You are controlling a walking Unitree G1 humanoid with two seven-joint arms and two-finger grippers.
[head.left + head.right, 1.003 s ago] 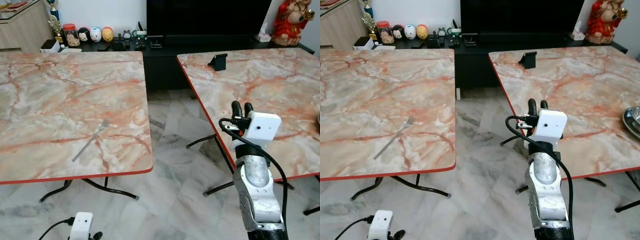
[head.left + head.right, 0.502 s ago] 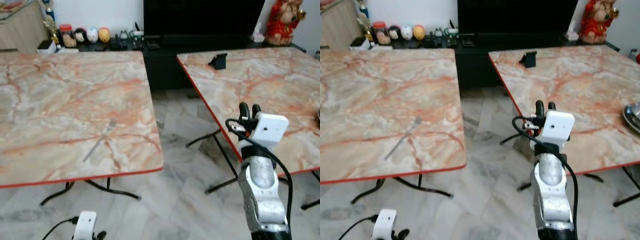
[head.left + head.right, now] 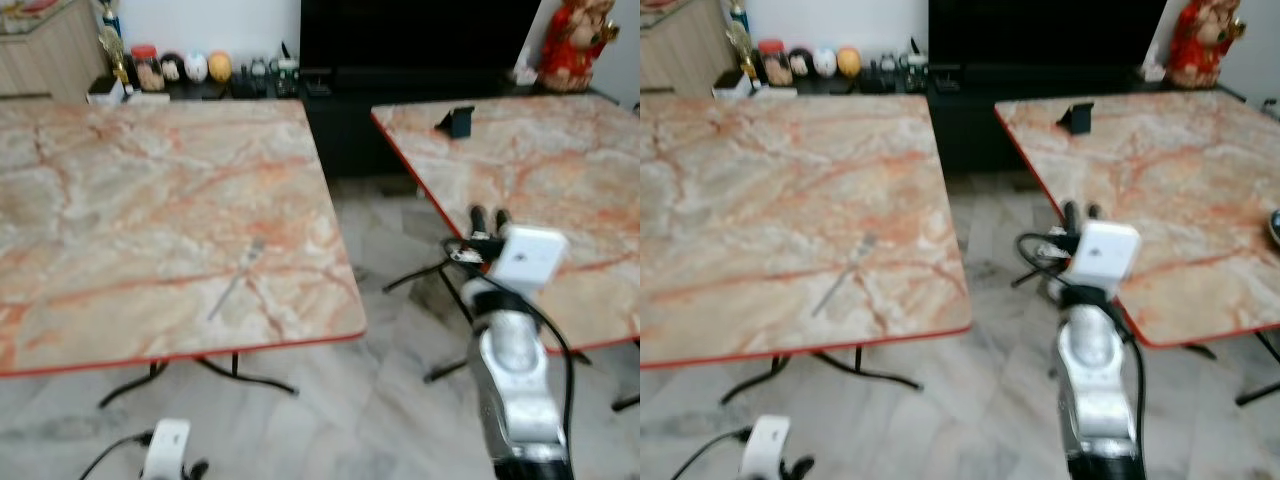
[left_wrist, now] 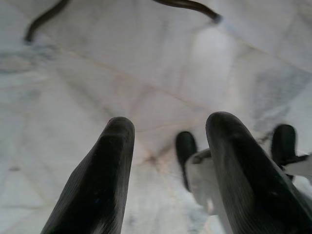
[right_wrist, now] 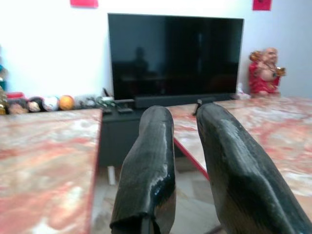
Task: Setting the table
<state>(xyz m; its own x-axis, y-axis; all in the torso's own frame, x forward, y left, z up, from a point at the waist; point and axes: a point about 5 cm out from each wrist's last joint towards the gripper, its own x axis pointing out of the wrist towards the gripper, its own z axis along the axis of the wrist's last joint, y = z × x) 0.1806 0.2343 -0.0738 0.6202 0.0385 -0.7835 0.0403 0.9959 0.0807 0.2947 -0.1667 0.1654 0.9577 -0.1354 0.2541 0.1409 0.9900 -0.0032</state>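
The right gripper (image 3: 487, 216) is raised in the gap between the two tables, at the near left edge of the right table (image 3: 560, 170). Its fingers (image 5: 146, 180) stand slightly apart with a narrow gap between them and hold nothing; they point toward the far TV (image 5: 174, 53). The left gripper (image 4: 165, 175) hangs low at the near left, over the floor (image 4: 122, 73), its fingers spread with nothing between them.

A fork (image 3: 236, 278) lies flat on the left table (image 3: 120, 200), toward its near right part, slanted with its tines pointing far and right. It is well apart from both grippers.

On the right table a small dark stand (image 3: 459, 121) sits near the far left corner. Beyond the tables, a dark shelf (image 3: 330, 85) carries small round figures and jars (image 3: 180, 68) at the left, and a red statue (image 3: 572, 45) stands at the far right.
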